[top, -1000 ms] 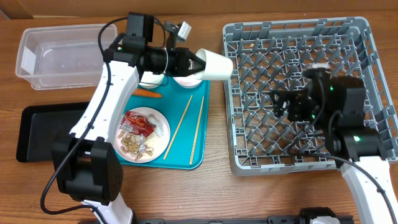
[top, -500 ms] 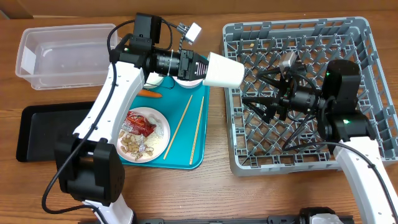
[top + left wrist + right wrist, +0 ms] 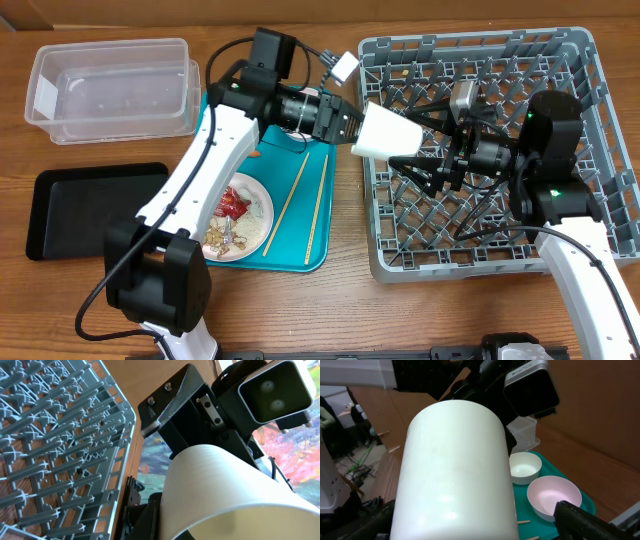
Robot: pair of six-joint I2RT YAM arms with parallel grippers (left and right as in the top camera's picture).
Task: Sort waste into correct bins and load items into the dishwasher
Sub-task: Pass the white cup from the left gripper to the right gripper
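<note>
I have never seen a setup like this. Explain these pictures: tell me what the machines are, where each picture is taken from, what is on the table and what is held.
These are two robot arms at a wooden table. One picture looks down from above; the other two come from a camera on each arm's wrist. The left tool is shut on a white cup, holding it sideways over the edge of the grey dish rack. The right tool is open, facing the cup. On the table lie a teal tray with a plate of scraps, chopsticks and a white and a pink bowl, plus a clear tub and a black tray.
</note>
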